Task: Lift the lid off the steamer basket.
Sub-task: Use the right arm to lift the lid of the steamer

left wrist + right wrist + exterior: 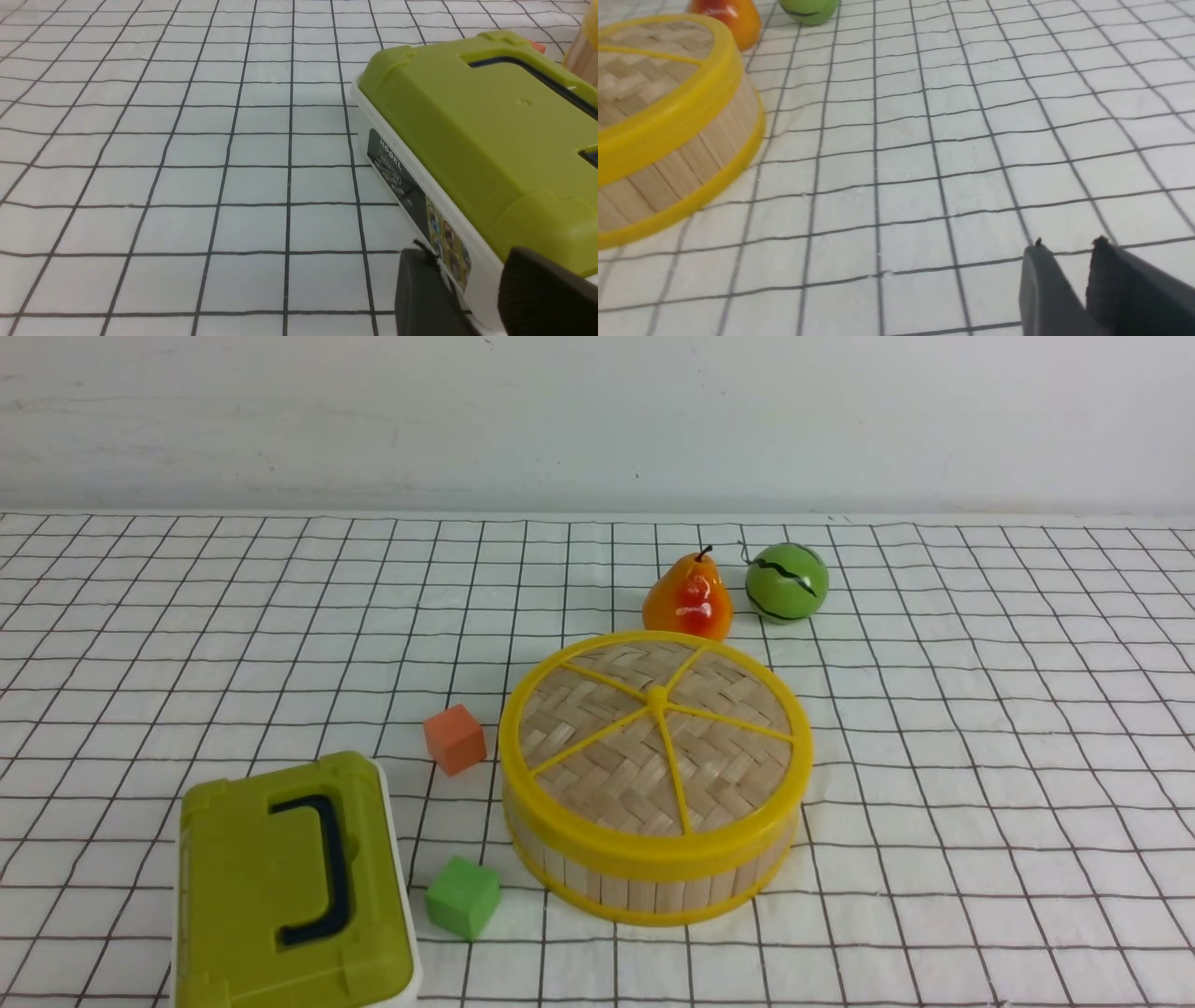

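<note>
Lid (655,728) position: seated flat on the steamer basket (644,882), its yellow rim flush with the basket's top rim all round. Five yellow spokes run from the centre knob to the rim. Nothing touches the lid.

Steamer basket position: upright on the gridded white surface (980,756), its lower yellow rim against the cloth.

Surrounding items, each located from the steamer basket:
- Orange cube (455,738): just beside the basket on its left, not touching.
- Green cube (462,897): near the basket's left front, apart from the wall.
- Olive-green box (280,887) with dark handle: further left and nearer the robot, beyond the green cube.
- Pear (688,600): directly behind the basket; the lid rim hides its base, so contact cannot be judged.
- Striped green ball (786,582): behind the basket and to the right of the pear.

Left gripper (467,280): away from the basket, low beside the long side of the olive-green box. Its two dark fingers stand apart with nothing between them.

Right gripper (1070,245): over bare surface to the right of the basket, well apart from it. The fingertips are separated by a narrow gap and hold nothing.

Neither gripper appears in the front view.
</note>
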Controlling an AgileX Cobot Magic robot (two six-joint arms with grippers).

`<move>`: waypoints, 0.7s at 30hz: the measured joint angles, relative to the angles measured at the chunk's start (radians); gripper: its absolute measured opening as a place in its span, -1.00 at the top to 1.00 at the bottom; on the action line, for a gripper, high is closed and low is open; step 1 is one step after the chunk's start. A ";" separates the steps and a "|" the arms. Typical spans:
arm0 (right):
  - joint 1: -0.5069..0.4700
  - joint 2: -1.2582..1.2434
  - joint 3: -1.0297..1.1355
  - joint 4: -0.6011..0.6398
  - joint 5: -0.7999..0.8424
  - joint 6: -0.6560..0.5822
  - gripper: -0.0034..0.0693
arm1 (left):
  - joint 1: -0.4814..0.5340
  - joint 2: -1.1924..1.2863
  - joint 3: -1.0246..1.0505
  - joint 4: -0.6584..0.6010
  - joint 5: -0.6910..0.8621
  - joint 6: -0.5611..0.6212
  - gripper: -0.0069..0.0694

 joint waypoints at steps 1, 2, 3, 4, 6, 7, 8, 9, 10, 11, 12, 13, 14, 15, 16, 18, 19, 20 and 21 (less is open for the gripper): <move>0.000 0.000 0.000 0.111 0.005 0.000 0.48 | 0.000 0.000 0.000 0.000 0.000 0.000 0.19; 0.000 0.000 0.000 0.206 0.010 0.005 0.47 | 0.000 0.000 0.000 0.000 0.000 0.000 0.19; 0.000 0.000 0.000 0.223 0.013 0.006 0.47 | 0.000 0.000 0.000 0.000 0.000 0.000 0.19; 0.000 0.000 0.003 0.374 0.020 0.026 0.46 | 0.000 0.000 0.000 0.000 0.000 0.000 0.19; 0.000 0.000 0.008 0.552 0.021 0.045 0.45 | 0.000 0.000 0.000 0.000 0.000 0.000 0.19; 0.000 0.000 0.008 0.643 0.018 0.049 0.45 | 0.000 0.000 0.000 0.000 0.000 0.000 0.19; 0.000 0.000 0.008 0.660 0.016 0.049 0.45 | 0.000 0.000 0.000 0.000 0.000 0.000 0.19; 0.000 0.000 0.008 0.778 -0.001 0.045 0.44 | 0.000 0.000 0.000 0.000 0.000 0.000 0.19; 0.000 0.000 0.008 0.815 -0.016 0.031 0.44 | 0.000 0.000 0.000 0.000 0.000 0.000 0.19; 0.000 0.000 0.008 0.834 -0.033 0.013 0.43 | 0.000 0.000 0.000 0.000 0.000 0.000 0.19; 0.000 0.000 0.008 0.846 -0.055 -0.016 0.43 | 0.000 0.000 0.000 0.000 0.000 0.000 0.19; 0.000 0.000 0.008 0.853 -0.067 -0.032 0.43 | 0.000 0.000 0.000 0.000 0.000 0.000 0.19; 0.000 0.000 0.008 0.868 -0.092 -0.058 0.42 | 0.000 0.000 0.000 0.000 0.000 0.000 0.19; 0.000 0.000 0.008 0.881 -0.111 -0.075 0.42 | 0.000 0.000 0.000 0.000 0.000 0.000 0.19; 0.000 0.000 0.008 0.883 -0.111 -0.078 0.42 | 0.000 0.000 0.000 0.000 0.000 0.000 0.19; 0.000 0.000 0.006 0.891 -0.115 -0.121 0.41 | 0.000 0.000 0.000 0.000 0.000 0.000 0.19; 0.000 0.000 -0.003 0.889 -0.101 -0.156 0.41 | 0.000 0.000 0.000 0.000 0.000 0.000 0.19; 0.000 0.000 -0.006 0.888 -0.097 -0.164 0.41 | 0.000 0.000 0.000 0.000 0.000 0.000 0.19; 0.000 0.000 -0.046 0.877 -0.058 -0.239 0.42 | 0.000 0.000 0.000 0.000 0.000 0.000 0.19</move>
